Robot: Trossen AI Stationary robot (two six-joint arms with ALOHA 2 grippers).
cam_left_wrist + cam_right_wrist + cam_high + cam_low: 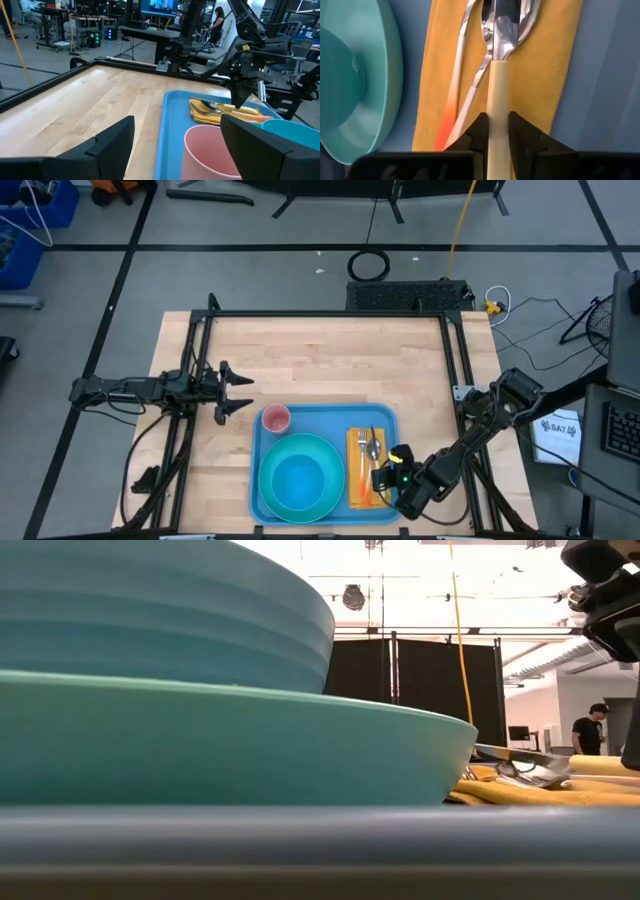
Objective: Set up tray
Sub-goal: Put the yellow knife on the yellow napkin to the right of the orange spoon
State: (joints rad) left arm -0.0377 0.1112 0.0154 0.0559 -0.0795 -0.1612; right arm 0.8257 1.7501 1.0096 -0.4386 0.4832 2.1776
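Tray (325,418) at table's near edge, carrying plate (300,477), cup (275,418), napkin (358,448). Right gripper (496,131) pinching knife (498,75) handle over napkin. Advised: lower level, parallel beside fork (460,65), release gently. Left gripper (236,393) spread, idle beside tray.

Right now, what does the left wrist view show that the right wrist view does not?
Only the left wrist view shows the pink cup, the bare wooden table and the open left end effector. Only the right wrist view shows the right end effector shut on a cream-handled knife. Both show the yellow-orange napkin on the light-blue tray.
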